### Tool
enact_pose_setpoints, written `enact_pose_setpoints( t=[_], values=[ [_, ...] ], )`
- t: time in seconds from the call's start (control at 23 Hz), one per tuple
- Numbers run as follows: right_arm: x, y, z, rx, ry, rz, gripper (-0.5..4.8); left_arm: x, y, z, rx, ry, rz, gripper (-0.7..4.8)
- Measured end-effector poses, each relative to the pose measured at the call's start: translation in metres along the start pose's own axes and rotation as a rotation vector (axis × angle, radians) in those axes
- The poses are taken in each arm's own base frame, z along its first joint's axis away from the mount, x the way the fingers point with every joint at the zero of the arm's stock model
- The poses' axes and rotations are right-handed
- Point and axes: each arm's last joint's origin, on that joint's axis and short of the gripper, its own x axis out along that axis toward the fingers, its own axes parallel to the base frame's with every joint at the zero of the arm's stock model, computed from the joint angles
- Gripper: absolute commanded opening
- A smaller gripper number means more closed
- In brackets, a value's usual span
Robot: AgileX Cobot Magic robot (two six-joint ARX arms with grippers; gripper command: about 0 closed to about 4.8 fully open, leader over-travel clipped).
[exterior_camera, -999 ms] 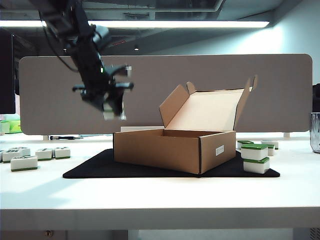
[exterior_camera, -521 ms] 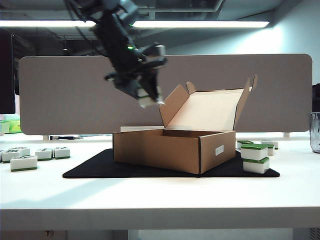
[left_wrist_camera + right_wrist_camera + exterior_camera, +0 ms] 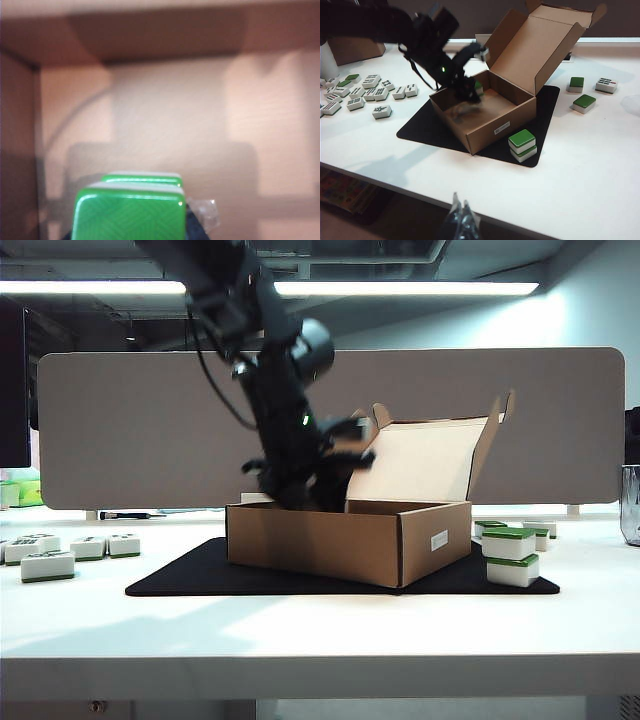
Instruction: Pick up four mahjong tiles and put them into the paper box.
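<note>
Our left fingers (image 3: 470, 94) pinch two stacked tiles (image 3: 131, 210) inside the box (image 3: 320, 540); our right fingers (image 3: 461, 220) sit pressed together, well apart from it.

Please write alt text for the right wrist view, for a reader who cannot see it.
The left pincer lowers two green-backed mahjong tiles into the open paper box on a black mat. More tiles lie around; the right pincer hangs shut near the table edge.

Black arm (image 3: 270, 380), small green light (image 3: 304, 421)
</note>
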Motion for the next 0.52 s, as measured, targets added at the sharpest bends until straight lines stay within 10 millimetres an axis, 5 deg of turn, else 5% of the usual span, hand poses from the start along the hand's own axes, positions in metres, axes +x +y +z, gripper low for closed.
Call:
enact_pose_setpoints(
  t=[0.52],
  values=[
    [0.0,0.0,0.0,0.0,0.0,0.0,-0.01,0.016,0.0,-0.007,-0.001,0.047,0.006,1.83]
  ],
)
